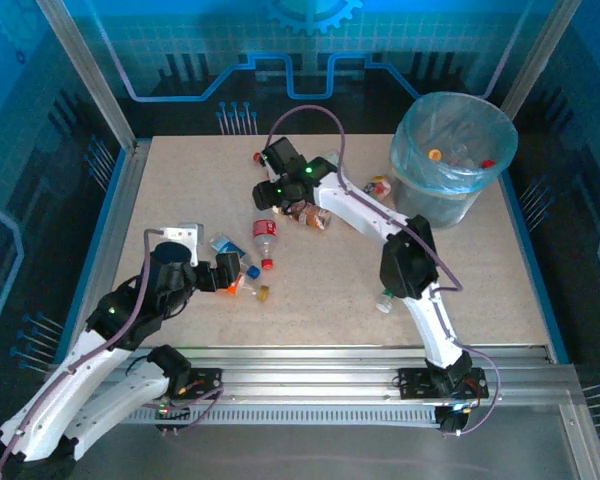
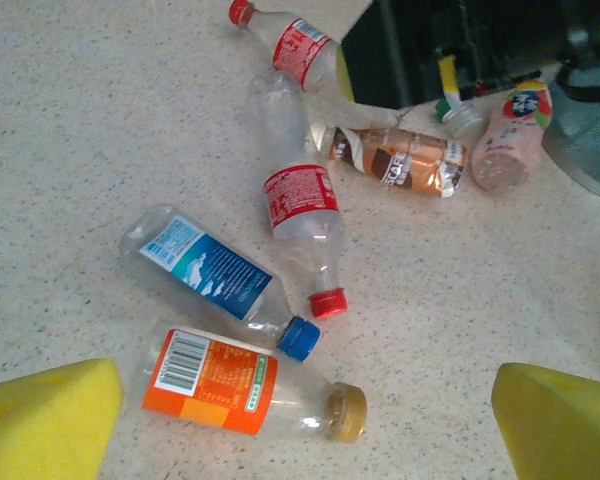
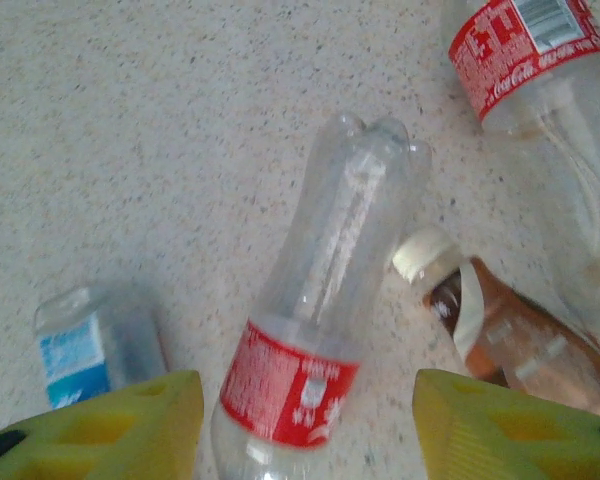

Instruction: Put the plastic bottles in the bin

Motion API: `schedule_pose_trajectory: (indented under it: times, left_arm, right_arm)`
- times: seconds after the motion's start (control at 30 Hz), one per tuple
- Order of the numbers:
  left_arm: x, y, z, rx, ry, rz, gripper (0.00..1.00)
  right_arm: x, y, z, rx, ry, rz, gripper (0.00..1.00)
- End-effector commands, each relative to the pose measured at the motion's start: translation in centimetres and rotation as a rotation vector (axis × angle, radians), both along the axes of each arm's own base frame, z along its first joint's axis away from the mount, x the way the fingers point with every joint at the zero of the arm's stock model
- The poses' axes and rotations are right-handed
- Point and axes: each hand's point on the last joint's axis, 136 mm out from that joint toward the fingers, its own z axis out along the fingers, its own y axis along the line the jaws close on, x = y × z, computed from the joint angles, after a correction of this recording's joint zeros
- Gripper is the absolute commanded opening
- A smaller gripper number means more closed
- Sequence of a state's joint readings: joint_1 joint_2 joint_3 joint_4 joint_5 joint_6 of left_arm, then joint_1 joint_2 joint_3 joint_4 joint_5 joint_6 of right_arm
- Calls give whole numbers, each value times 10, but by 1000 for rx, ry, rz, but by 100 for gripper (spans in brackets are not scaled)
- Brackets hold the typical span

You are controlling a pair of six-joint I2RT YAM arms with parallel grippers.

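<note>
The right gripper (image 3: 308, 405) hangs well above the speckled bench (image 3: 130, 150) with its yellow fingers (image 3: 130, 420) spread. One finger stands on each side of a clear bottle with a red label (image 3: 315, 330). A strip of bench shows between each finger and that bottle, so nothing is pinched. To its right in the wrist view lies a brown bottle with a white cap (image 3: 500, 335), and a second red-labelled bottle (image 3: 525, 50) fills the upper right corner. In the overhead view this gripper (image 1: 280, 203) sits at the centre of the frame, over the far end of a loose scatter of bottles. The left gripper (image 1: 242, 275) is at the lower left of that scatter, also spread wide and holding nothing. Its wrist view looks down on an orange-labelled bottle (image 2: 215, 385) and a blue-labelled bottle (image 2: 215, 270), both lying on their sides. The bin (image 1: 442, 205), lined with a pale blue bag, stands at the upper right of the bench, well apart from both grippers. An orange cap (image 1: 435, 154) and a red cap (image 1: 487, 163) show inside it. One small bottle (image 1: 380, 187) lies just beside its left wall.
</note>
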State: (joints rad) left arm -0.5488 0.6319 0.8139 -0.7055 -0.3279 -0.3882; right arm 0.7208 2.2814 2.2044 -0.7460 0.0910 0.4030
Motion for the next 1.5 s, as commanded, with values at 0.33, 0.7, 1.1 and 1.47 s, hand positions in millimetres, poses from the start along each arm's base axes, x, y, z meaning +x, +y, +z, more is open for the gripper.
schedule_pose_trajectory:
  times: [0.33, 0.7, 1.1, 1.47]
  left_arm:
    - [-5, 11, 8, -15, -37, 48, 97]
    - [-6, 9, 7, -34, -39, 42, 98]
    - [-7, 10, 19, -32, -58, 35, 97]
    - [30, -21, 88, -48, -195, -50, 97]
  right_arm:
    - [39, 17, -74, -74, 39, -130, 63]
    - [33, 36, -112, -43, 101, -86, 71]
    - [39, 48, -50, 55, 18, -34, 49]
    - [37, 1, 174, 178, -390, -18, 41]
